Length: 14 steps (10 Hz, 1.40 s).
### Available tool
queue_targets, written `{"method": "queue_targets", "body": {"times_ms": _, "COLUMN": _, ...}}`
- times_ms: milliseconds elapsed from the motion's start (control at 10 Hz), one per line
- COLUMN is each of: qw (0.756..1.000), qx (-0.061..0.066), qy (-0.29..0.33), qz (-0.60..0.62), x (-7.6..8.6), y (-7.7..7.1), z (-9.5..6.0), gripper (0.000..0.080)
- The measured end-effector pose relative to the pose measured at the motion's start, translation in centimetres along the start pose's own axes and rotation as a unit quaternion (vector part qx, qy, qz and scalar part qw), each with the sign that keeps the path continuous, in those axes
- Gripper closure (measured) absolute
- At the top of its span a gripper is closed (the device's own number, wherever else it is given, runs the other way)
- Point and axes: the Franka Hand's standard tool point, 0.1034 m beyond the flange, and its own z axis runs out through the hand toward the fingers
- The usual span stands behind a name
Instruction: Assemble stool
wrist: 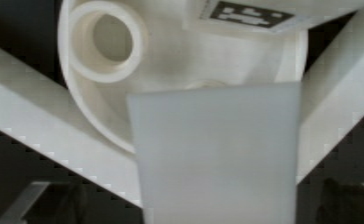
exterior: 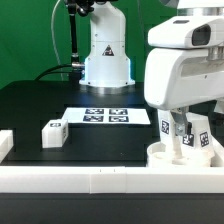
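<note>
Seat (exterior: 160,153) lies on the surface (exterior: 40,100) against the rail (exterior: 100,180), directly below the fingers (wrist: 22,200), probably braced there so it cannot slide as legs go in. A leg (wrist: 214,150) stands between the fingers, beside an open socket (wrist: 108,40). They do not clamp it. A spare leg (exterior: 53,133) waits well away from them.
</note>
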Motion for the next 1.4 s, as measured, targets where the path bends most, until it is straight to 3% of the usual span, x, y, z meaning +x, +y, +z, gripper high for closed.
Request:
{"method": "queue_targets", "body": {"times_ms": 100, "qw": 1.0, "qx": 0.001, "qy": -0.002, "qz": 0.0, "x": -0.15, "y": -0.06, "z": 0.25, "gripper": 0.0151}}
{"method": "queue_targets", "body": {"times_ms": 300, "qw": 1.0, "qx": 0.001, "qy": -0.003, "qz": 0.0, "x": -0.21, "y": -0.1, "z": 0.37, "gripper": 0.0468}}
{"method": "queue_targets", "body": {"times_ms": 700, "qw": 1.0, "qx": 0.001, "qy": -0.003, "qz": 0.015, "x": -0.19, "y": -0.13, "z": 0.36, "gripper": 0.0465}}
{"method": "queue_targets", "body": {"times_ms": 1100, "qw": 0.988, "qx": 0.002, "qy": -0.003, "qz": 0.152, "x": -0.17, "y": -0.21, "z": 0.4, "gripper": 0.0465}}
{"method": "queue_targets", "body": {"times_ms": 1400, "qw": 0.95, "qx": 0.006, "qy": -0.003, "qz": 0.311, "x": 0.08, "y": -0.91, "z": 0.56, "gripper": 0.0464}}
